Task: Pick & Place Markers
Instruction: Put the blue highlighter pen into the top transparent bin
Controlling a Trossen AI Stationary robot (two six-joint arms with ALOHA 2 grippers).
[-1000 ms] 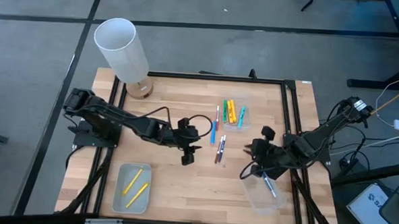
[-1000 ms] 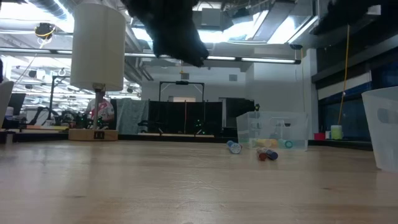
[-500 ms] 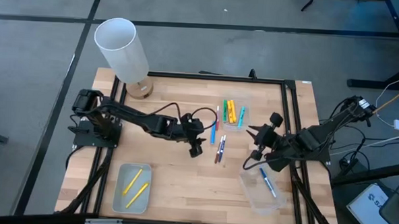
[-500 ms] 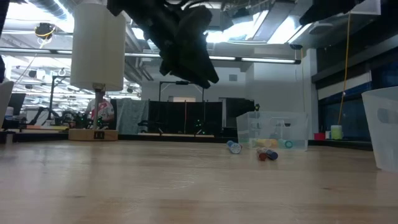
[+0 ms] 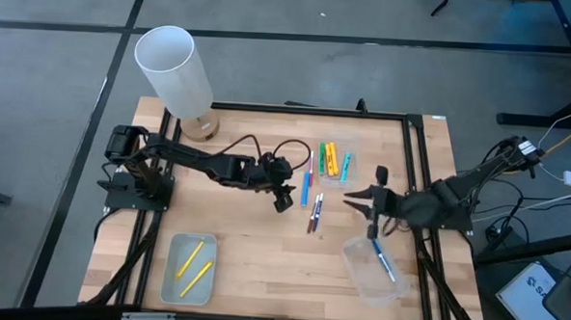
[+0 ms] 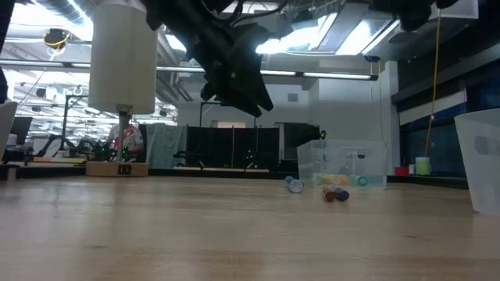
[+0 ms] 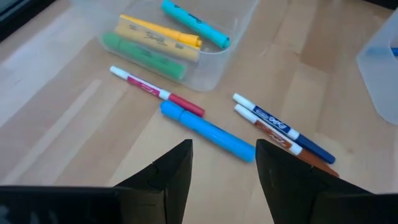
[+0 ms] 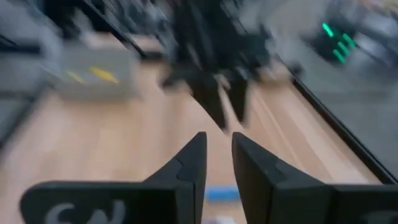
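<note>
Dark against the pale wood, the left arm had stayed over the table's middle — its left gripper (image 5: pixel 284 196) now hung just beside the loose markers, jaws standing well apart and empty, the thick light-blue marker (image 7: pixel 208 131) lying straight ahead between the fingertips. By my reading, that marker was the next pick. The right gripper (image 5: pixel 373 204) had lifted clear of the clear plastic tray (image 5: pixel 393 290) at the near right, where a blue marker (image 5: pixel 384 263) lay; its jaws were narrowed with nothing between them — a drop just finished, it seemed.

Beneath them lay the light wooden tabletop (image 5: pixel 262 255) in a black frame, a tall white cylinder (image 5: pixel 174 70) at its far left corner. Another clear tray (image 5: pixel 169 280) held two yellow markers (image 5: pixel 193 265). Beyond the table, a grey floor and a lit workshop.
</note>
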